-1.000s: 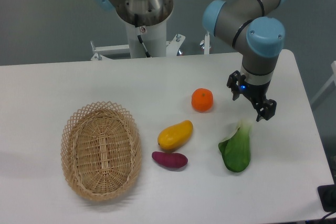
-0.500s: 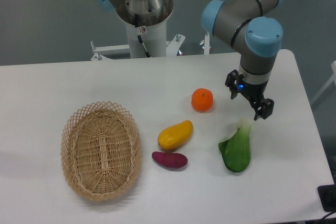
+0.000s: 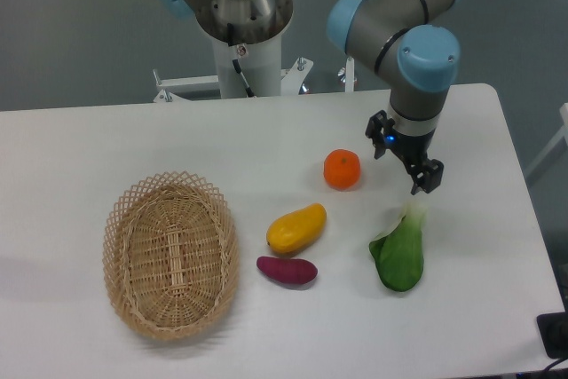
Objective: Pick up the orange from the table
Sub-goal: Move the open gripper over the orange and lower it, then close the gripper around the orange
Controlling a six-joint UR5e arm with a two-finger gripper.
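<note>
The orange (image 3: 342, 169) is a small round bright-orange fruit lying on the white table (image 3: 106, 139), right of the middle. My gripper (image 3: 404, 166) hangs from the arm a little to the right of the orange and above the table. Its two dark fingers are spread apart and nothing is between them. It does not touch the orange.
A yellow-orange mango (image 3: 296, 228) and a purple sweet potato (image 3: 287, 270) lie in front of the orange. A green bok choy (image 3: 398, 253) lies just below the gripper. A wicker basket (image 3: 170, 253) stands at the left. The arm's base (image 3: 240, 15) is at the back.
The gripper has moved left and slightly back, from near the table's right side toward the orange. The objects on the table have not moved.
</note>
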